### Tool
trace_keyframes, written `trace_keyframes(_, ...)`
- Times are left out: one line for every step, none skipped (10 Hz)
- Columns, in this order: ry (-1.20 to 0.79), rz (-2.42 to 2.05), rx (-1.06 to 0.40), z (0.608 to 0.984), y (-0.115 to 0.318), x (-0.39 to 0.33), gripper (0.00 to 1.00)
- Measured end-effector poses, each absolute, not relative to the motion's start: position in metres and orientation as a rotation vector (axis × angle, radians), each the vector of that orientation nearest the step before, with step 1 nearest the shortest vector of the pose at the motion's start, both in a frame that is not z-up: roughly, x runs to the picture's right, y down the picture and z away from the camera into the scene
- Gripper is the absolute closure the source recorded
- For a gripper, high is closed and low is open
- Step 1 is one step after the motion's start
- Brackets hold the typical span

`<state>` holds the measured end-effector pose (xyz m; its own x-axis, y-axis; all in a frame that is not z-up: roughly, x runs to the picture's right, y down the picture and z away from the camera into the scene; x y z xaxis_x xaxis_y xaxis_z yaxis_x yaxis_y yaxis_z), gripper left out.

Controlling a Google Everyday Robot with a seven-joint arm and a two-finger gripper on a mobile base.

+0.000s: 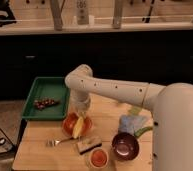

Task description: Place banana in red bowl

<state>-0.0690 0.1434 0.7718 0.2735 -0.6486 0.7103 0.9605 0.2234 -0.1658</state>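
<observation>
The red bowl (69,125) sits on the wooden table just in front of the green tray. The pale-yellow banana (78,128) stands tilted over the bowl's middle, its lower end over the bowl's front rim. My gripper (82,114) hangs straight above the bowl at the end of the white arm. It is shut on the banana's upper end. The bowl's right half is partly hidden behind the banana and the gripper.
A green tray (46,91) holding dark grapes (44,103) lies at the table's back left. In front of the bowl are a fork (57,142), a tan sponge block (88,145), a small white cup (98,158) and a maroon bowl (125,146). A blue packet (129,124) lies to the right.
</observation>
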Motion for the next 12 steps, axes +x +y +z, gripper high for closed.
trace_keyframes(-0.568,-1.2,-0.663,0.7718,0.1434,-0.0689,0.95)
trace_keyframes(-0.572,-1.205,-0.662,0.7721,0.1437,-0.0691,0.95)
trace_keyframes(-0.575,-1.211,-0.661,0.7723,0.1433,-0.0692,0.95)
trace_keyframes(-0.579,-1.216,-0.66,0.7725,0.1433,-0.0694,0.95)
trace_keyframes(-0.581,-1.221,-0.659,0.7726,0.1429,-0.0695,0.95)
trace_keyframes(-0.585,-1.226,-0.659,0.7729,0.1431,-0.0698,0.95)
trace_keyframes(-0.588,-1.231,-0.658,0.773,0.1431,-0.0699,0.95)
trace_keyframes(-0.591,-1.235,-0.656,0.7732,0.143,-0.07,0.95)
trace_keyframes(-0.593,-1.237,-0.655,0.7732,0.1426,-0.0696,0.95)
trace_keyframes(-0.595,-1.24,-0.655,0.7733,0.1426,-0.0693,0.95)
trace_keyframes(-0.598,-1.243,-0.654,0.7734,0.1424,-0.0686,0.95)
trace_keyframes(-0.6,-1.246,-0.653,0.7735,0.1422,-0.069,0.95)
